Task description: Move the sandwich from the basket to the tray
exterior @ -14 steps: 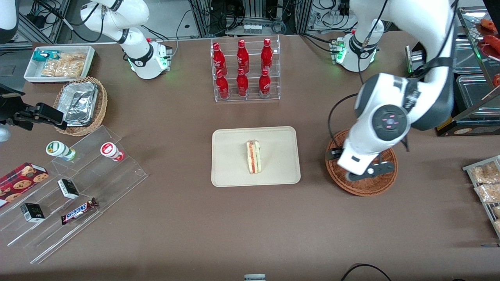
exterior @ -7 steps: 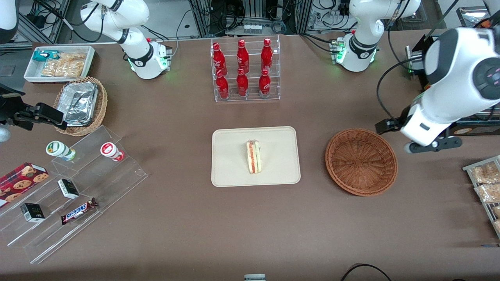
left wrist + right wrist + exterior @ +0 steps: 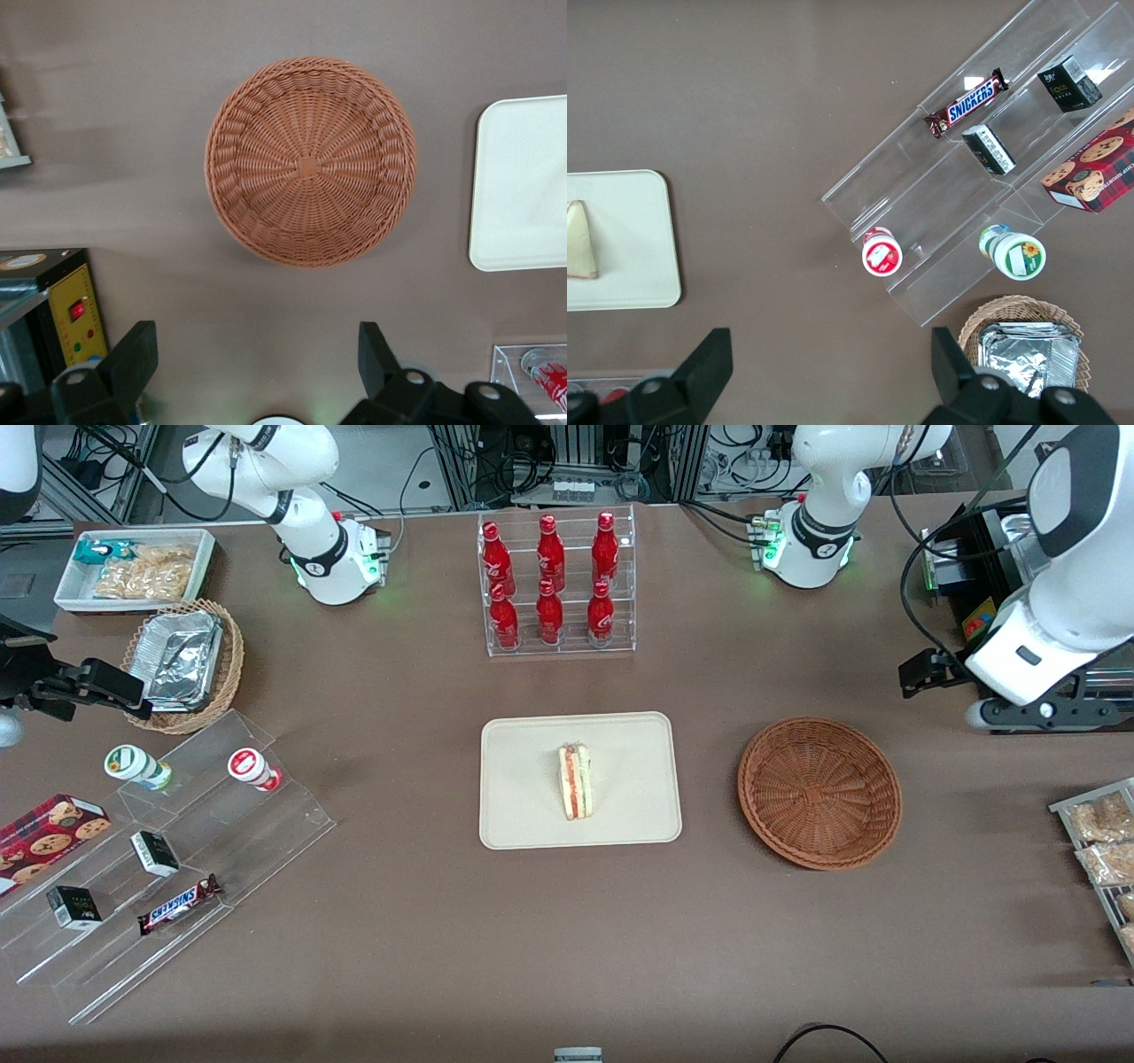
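The sandwich [image 3: 575,781], a pale wedge with red and green filling, lies on the cream tray [image 3: 523,779] in the middle of the table; the right wrist view shows the sandwich [image 3: 579,241] on the tray [image 3: 638,230]. Beside the tray, toward the working arm's end, sits the reddish-brown basket [image 3: 819,791] with nothing in it. My gripper [image 3: 1032,710] hangs high above the table, past the basket toward the working arm's end and a little farther from the front camera. In the left wrist view the gripper [image 3: 255,350] is open and holds nothing, with the basket [image 3: 310,161] and a corner of the tray [image 3: 523,177] below.
A clear rack of red bottles [image 3: 556,584] stands farther from the front camera than the tray. Toward the parked arm's end are a stepped acrylic shelf [image 3: 168,850] with snacks, a foil-container basket [image 3: 184,662] and a white bin [image 3: 133,568]. Snack bags [image 3: 1103,841] lie at the working arm's end.
My gripper has left the spot over the basket, risen and swung toward the working arm's end, uncovering the basket. The sandwich has stayed on the tray.
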Robot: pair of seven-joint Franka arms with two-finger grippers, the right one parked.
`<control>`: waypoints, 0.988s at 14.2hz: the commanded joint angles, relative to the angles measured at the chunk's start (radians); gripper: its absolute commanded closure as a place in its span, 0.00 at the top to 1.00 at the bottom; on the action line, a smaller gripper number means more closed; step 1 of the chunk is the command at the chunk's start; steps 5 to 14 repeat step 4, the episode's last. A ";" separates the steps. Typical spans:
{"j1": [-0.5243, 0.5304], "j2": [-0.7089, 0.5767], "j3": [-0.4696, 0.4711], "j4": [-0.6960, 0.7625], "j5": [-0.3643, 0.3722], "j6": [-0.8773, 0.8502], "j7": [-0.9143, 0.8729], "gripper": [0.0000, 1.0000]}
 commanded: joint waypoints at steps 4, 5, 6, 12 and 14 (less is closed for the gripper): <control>0.009 -0.069 0.039 0.016 0.005 -0.112 0.025 1.00; 0.009 -0.069 0.039 0.016 0.005 -0.112 0.025 1.00; 0.009 -0.069 0.039 0.016 0.005 -0.112 0.025 1.00; 0.009 -0.069 0.039 0.016 0.005 -0.112 0.025 1.00; 0.009 -0.069 0.039 0.016 0.005 -0.112 0.025 1.00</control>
